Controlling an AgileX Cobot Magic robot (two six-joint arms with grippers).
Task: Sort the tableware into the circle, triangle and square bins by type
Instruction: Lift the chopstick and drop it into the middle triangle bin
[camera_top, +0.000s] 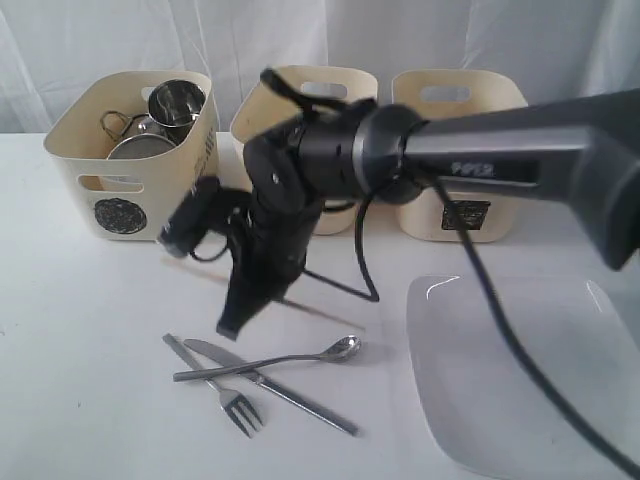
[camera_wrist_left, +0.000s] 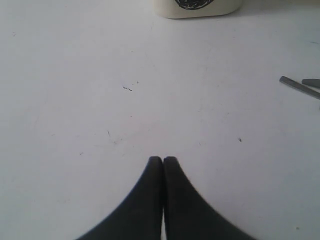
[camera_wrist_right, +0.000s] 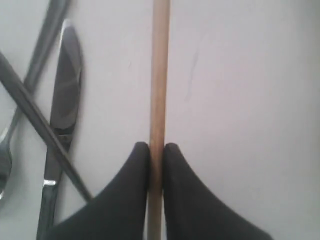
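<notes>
My right gripper (camera_wrist_right: 156, 147) is shut on a wooden chopstick (camera_wrist_right: 160, 75), which runs straight between its fingers. In the exterior view this gripper (camera_top: 232, 325) points down at the table, the chopstick (camera_top: 322, 313) sticking out on both sides. Just in front lie the steel knife (camera_top: 290, 398), fork (camera_top: 238, 408) and spoon (camera_top: 330, 352), crossed over one another. The large white square plate (camera_top: 530, 375) is at the front right. My left gripper (camera_wrist_left: 163, 159) is shut and empty above bare table; it does not show in the exterior view.
Three cream bins stand at the back: the circle bin (camera_top: 120, 215) with steel cups (camera_top: 175, 102) inside, a middle bin (camera_top: 330, 85) whose mark the arm hides, and the square bin (camera_top: 465, 215). The right arm (camera_top: 500, 150) crosses in front of them.
</notes>
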